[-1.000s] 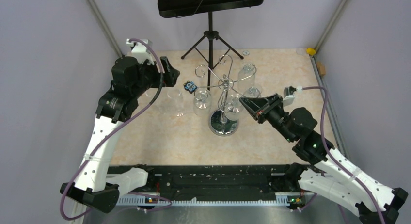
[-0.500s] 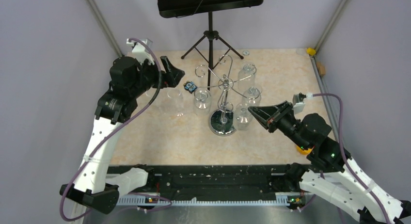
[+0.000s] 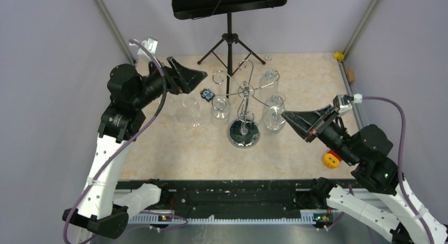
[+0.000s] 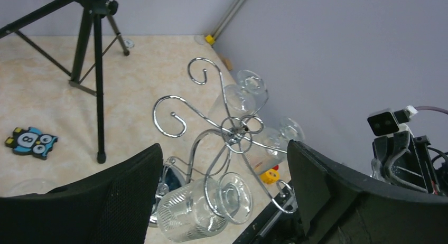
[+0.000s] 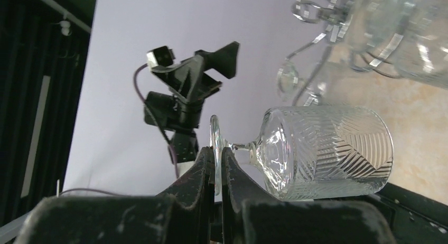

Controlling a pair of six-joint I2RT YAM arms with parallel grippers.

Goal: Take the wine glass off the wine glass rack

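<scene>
On left: reaching high w/ elbow bent, left gripper (image 3: 195, 76) spread wide & empty, facing wine glass rack (image 3: 244, 141) (other glasses (image 3: 219, 109) hanging there). On right: stretching high, pinching wine glass (image 3: 274, 119) by its foot in right gripper (image 3: 289, 117), sideways, just right of rack base, off the hooks.

- The wine glass rack (image 3: 244, 134) is formed of polished chrome wire, with a mirror-bright base.
- The wine glass (image 5: 327, 149) is made of clear glass; the bowl is cut with ribbed, leaf-like lines and the foot is left smooth.
- The right gripper (image 5: 217, 167) is finished in matt black plastic, scuffed pale in places.
- The table (image 3: 174, 149) is surfaced in smooth beige marbling.
- The music stand (image 3: 229, 38) is coated matt black.
</scene>
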